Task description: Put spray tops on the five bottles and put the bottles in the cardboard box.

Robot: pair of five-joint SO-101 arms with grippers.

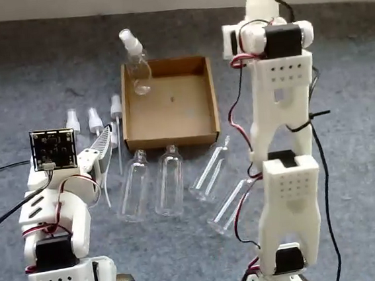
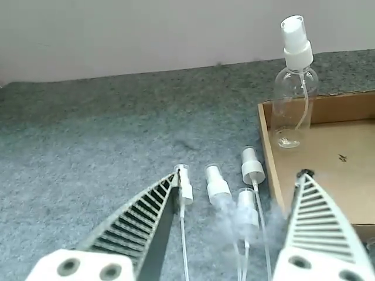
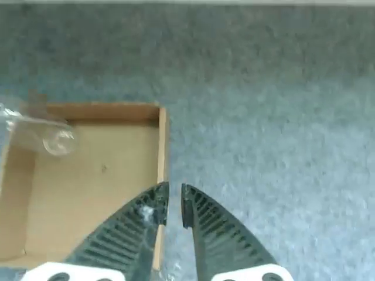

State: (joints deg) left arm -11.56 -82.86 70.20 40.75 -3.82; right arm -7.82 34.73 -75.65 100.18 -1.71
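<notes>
The box [image 1: 171,125] sits in the middle of the grey carpet [image 1: 47,67]. One capped bottle [image 1: 137,65] stands upright inside it, in the far corner on the left arm's side, with its spray top already on. Four bare bottles lie on the carpet just in front of the box's near wall. Two of them [image 1: 133,185] [image 1: 169,181] are side by side, with their necks pointing to the box. The other two [image 1: 210,168] [image 1: 230,206] look more slender and lie slanted, closer to the right arm. Four loose spray tops [image 2: 217,184] lie together on the carpet just beside the box's left wall, with their thin tubes pointing toward the robot. The left gripper [image 2: 240,174] is well above the carpet by these spray tops, its jaws spread wide and holding nothing. In its wrist view, one finger [image 2: 146,228] is beside the outermost spray top and the other is close to the box wall. The right gripper [image 3: 174,196] hangs above the box's right wall. Its jaws are almost closed, with only a narrow gap, and nothing is between them.
</notes>
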